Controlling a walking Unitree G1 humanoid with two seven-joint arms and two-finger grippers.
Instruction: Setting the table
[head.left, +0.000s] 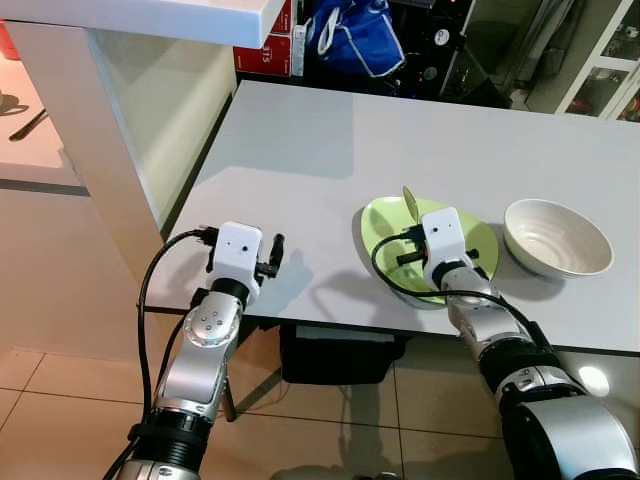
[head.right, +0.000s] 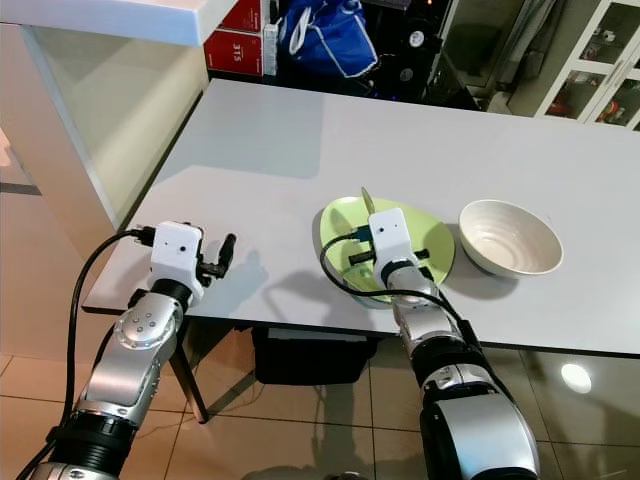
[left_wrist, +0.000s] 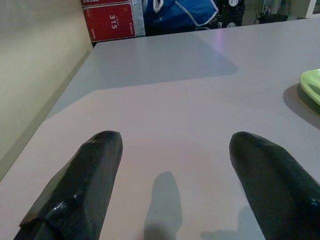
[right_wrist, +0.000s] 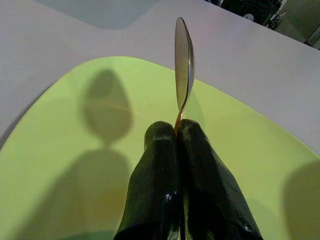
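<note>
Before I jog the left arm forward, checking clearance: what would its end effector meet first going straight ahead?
Probably nothing soon: bare white table lies ahead of the open left end effector; the green plate sits off to one side.

Two silver jointed arms, each ending in a white box-shaped wrist module (looped by a black cable) and a pincer of two long black fingers: left pincer (head.left: 277, 250), right pincer (right_wrist: 176, 131).

the head views are bright and sharp, lit evenly from above. a broad soft shadow lies across the far left of the surface (head.left: 330, 150), and a lamp's glare spots the floor tile (head.left: 594, 380). the left wrist view is dimmer and soft. in the right wrist view the spoon (right_wrist: 183, 60) casts two shadows on the green plate (right_wrist: 60, 165).
</note>
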